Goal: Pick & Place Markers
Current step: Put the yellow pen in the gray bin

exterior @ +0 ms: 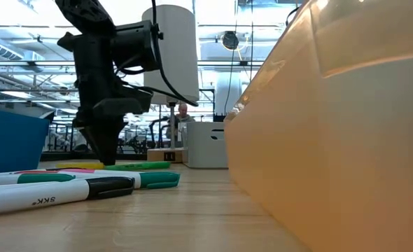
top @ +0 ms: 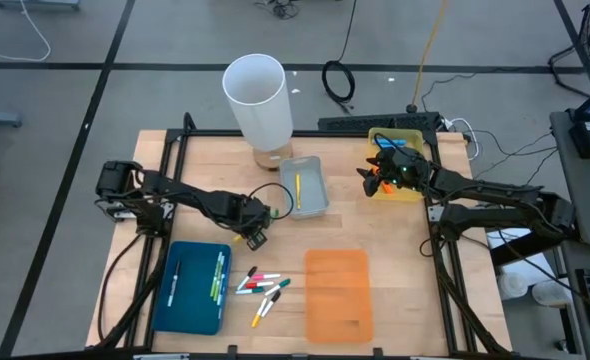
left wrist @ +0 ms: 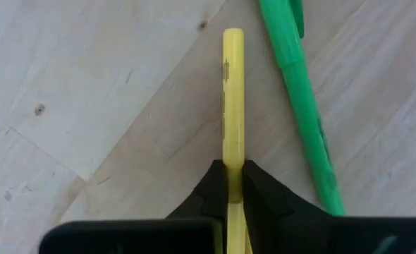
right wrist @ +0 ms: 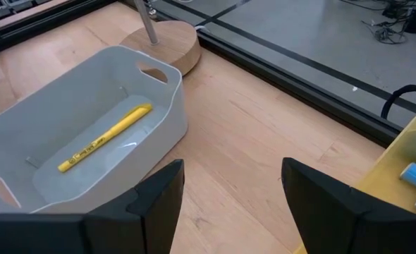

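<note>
My black left gripper holds a yellow marker; beside it lies a green marker. Trays: blue, orange, grey, yellow. Tall cylinder: white.

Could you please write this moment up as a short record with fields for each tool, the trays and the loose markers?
left tool: shut on yellow marker, low at the table beside a green marker
right tool: open, holds nothing, above the table near the yellow tray
grey tray: one yellow pen inside
loose markers: between blue tray and orange tray
</note>
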